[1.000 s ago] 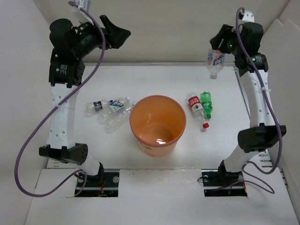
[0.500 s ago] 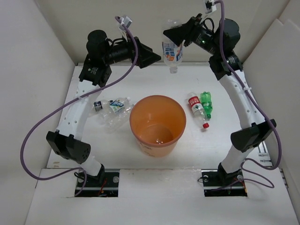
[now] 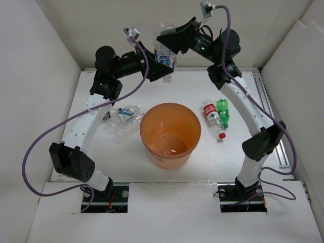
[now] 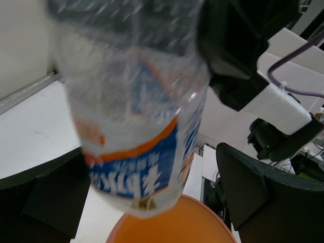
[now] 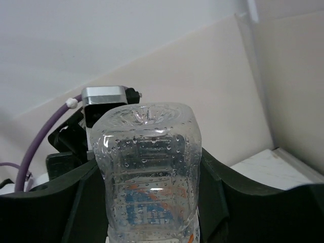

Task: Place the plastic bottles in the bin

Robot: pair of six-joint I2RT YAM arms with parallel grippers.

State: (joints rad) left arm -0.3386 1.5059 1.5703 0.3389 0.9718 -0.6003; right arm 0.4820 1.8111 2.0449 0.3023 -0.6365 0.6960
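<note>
Worktop (image 3: 101,152), left side: cluster of clear bottles (image 3: 121,119) lying flat, just left of the bin; count unclear.

Left gripper (image 3: 161,63): raised above the far edge of the worktop, jaws spread wide. In the left wrist view the held bottle (image 4: 142,126) hangs between its fingers (image 4: 253,192); contact cannot be confirmed.

Held bottle: clear with a blue-white label, cap end down, in the air beyond the bin's far rim.

Bin (image 3: 170,134): orange, upright, centre of the worktop.

Right gripper (image 3: 169,41): jaws narrowed and clamped on the held bottle near its base, as the right wrist view shows.

Right of the bin: red-labelled bottle (image 3: 211,117) and green bottle (image 3: 223,111), lying side by side and touching.
</note>
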